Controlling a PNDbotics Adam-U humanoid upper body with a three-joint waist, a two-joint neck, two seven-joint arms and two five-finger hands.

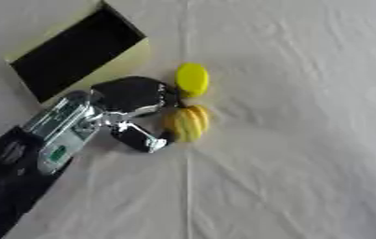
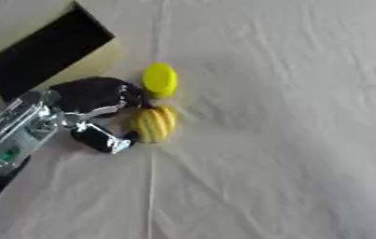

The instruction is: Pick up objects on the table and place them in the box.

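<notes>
A yellow-orange ribbed object [image 1: 188, 123], rounded like a small pumpkin, lies on the white cloth near the middle. Just beyond it lies a plain yellow oval object [image 1: 192, 79]. My left hand [image 1: 134, 98] comes in from the lower left and sits right against the ribbed object, fingers above it and thumb [image 1: 144, 138] below it, curling toward its left side. The open box [image 1: 76, 49], pale yellow with a dark inside, stands at the upper left, close behind the hand. My right hand shows in neither view.
White wrinkled cloth [image 1: 305, 140] covers the table, with a seam running down the middle. My left forearm [image 1: 36, 154] crosses the lower left corner.
</notes>
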